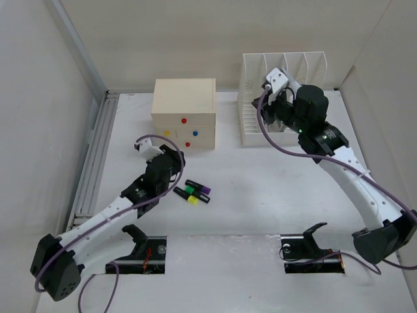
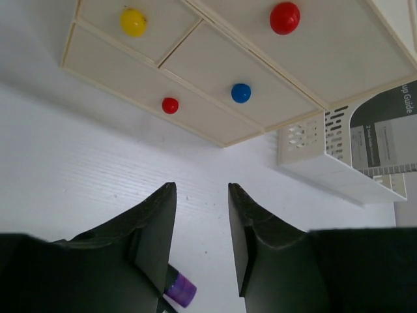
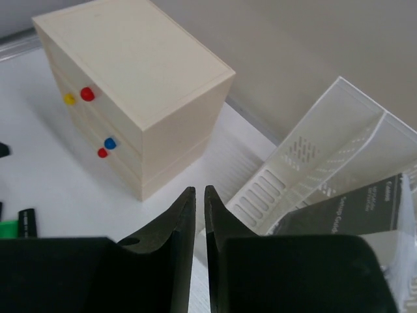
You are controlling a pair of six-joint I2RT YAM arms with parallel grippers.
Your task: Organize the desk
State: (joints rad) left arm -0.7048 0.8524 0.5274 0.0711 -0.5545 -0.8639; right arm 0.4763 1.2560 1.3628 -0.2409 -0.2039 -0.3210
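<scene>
My left gripper (image 2: 201,228) is half open, three highlighters (image 1: 193,192) just beside it. My right gripper (image 3: 196,222) is pinched nearly closed, empty, one drawer box (image 3: 130,98) ahead.

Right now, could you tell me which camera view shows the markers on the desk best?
The top external view: all three markers lie fully visible. The left wrist catches only a purple cap; the right wrist, only cropped ends at its left edge.

light bright, even, diffuse, from overhead | shadows soft and pale: under left arm (image 1: 111,212) and right arm (image 1: 352,182), along near foot of drawer box (image 1: 184,114) | desk (image 1: 260,189) close to washed-out white, grain faint | left gripper (image 2: 202,189) and right gripper (image 3: 199,192) near black in wrist views, edges slightly soft | top view sharp
</scene>
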